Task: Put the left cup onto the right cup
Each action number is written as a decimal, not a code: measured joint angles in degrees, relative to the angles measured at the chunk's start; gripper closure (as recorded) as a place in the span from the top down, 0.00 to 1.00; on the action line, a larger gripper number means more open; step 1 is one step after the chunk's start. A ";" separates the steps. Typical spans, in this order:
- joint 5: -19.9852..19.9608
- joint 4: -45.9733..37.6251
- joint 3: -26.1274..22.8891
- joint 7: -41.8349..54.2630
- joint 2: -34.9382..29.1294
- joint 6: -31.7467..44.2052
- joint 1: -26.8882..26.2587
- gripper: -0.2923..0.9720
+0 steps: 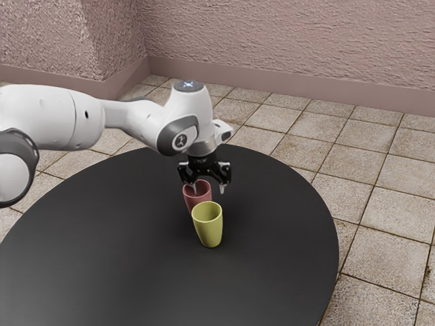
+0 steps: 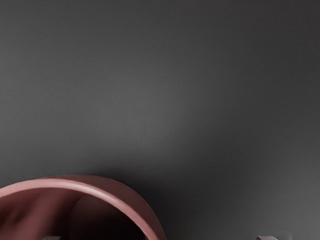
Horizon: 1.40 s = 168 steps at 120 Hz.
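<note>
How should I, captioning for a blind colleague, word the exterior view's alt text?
A white arm's open black hand hovers at the rim of a dark red cup on a round black table. A yellow-green cup stands nearer the camera; tiled floor beyond.

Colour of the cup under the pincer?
Dusty pinkish-red cup; shows best in the wrist view.

The white robot arm [image 1: 88, 119] reaches from the exterior view's left over a round black table [image 1: 95, 272]. Its black two-finger gripper [image 1: 204, 183] hangs with fingers spread at the rim of an upright dusty-pink plastic cup [image 1: 196, 200]. An upright yellow-green plastic cup [image 1: 207, 225] stands just beside it, nearer the camera.
</note>
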 joint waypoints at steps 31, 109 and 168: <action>0.12 0.00 0.02 0.01 0.63 0.53 0.00 0.58; 0.15 -0.09 0.03 0.03 1.38 1.65 0.09 0.37; 0.22 -0.17 0.45 0.34 1.56 1.73 0.09 0.23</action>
